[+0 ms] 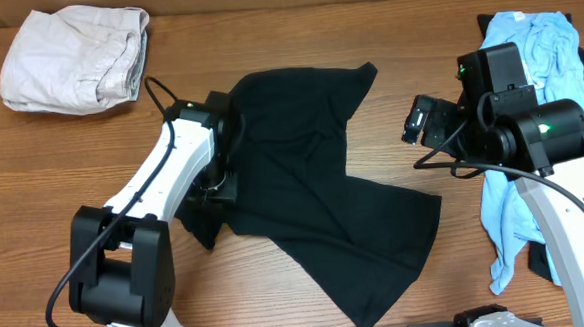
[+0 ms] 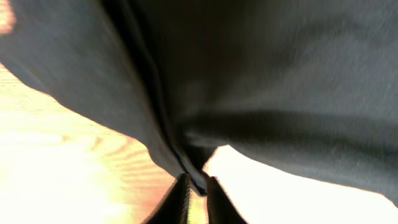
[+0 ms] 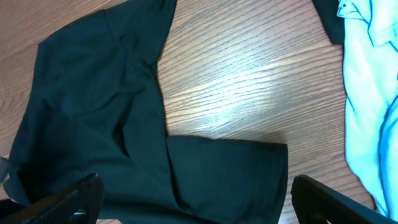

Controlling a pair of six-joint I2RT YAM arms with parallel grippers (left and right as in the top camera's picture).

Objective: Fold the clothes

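Observation:
A black t-shirt [image 1: 313,172] lies spread on the wooden table in the overhead view. My left gripper [image 1: 218,182] sits at its left edge and is shut on a pinch of the black fabric [image 2: 198,177]; the cloth fills the left wrist view. My right gripper [image 1: 422,122] hovers open and empty to the right of the shirt; its two fingers [image 3: 193,199] frame the shirt's sleeve [image 3: 224,174] below. A light blue garment [image 1: 533,81] lies at the right, under my right arm.
A folded beige garment [image 1: 74,60] lies at the back left. A dark cloth [image 1: 539,261] shows under the blue garment at the right edge. Bare wood [image 1: 407,67] lies between the black shirt and the blue garment.

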